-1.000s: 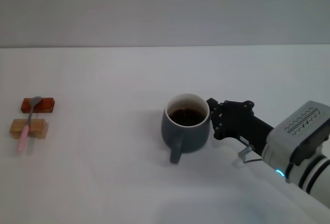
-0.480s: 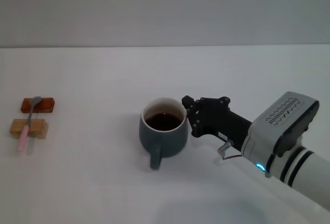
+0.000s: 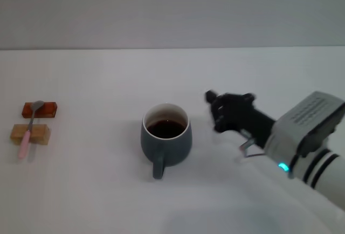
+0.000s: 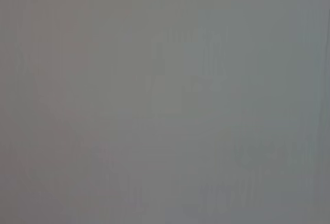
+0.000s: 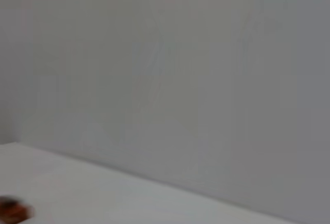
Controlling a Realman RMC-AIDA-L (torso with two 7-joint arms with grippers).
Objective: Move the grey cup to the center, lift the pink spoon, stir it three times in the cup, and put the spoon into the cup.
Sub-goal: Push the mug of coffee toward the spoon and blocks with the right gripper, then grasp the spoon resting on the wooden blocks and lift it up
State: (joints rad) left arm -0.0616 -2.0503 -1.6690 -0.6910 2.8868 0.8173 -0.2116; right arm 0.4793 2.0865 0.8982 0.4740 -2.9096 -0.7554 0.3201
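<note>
The grey cup [image 3: 166,139] stands upright near the middle of the white table [image 3: 97,191], handle toward me, with dark liquid inside. My right gripper [image 3: 212,106] hovers to the cup's right, a short gap away, touching nothing. The pink spoon [image 3: 30,126] lies at the far left across two small blocks, its metal bowl on the farther block and its pink handle pointing toward me. The left gripper is out of view; its wrist view shows only a blank grey surface.
A reddish-brown block [image 3: 48,109] and a tan block [image 3: 41,135] hold the spoon up at the left. The right wrist view shows the wall, the table edge and a reddish-brown blur [image 5: 13,211] in one corner.
The cup slid left toward the table's middle with my right gripper against its side. The gripper has now drawn back to the right and up, away from the cup.
</note>
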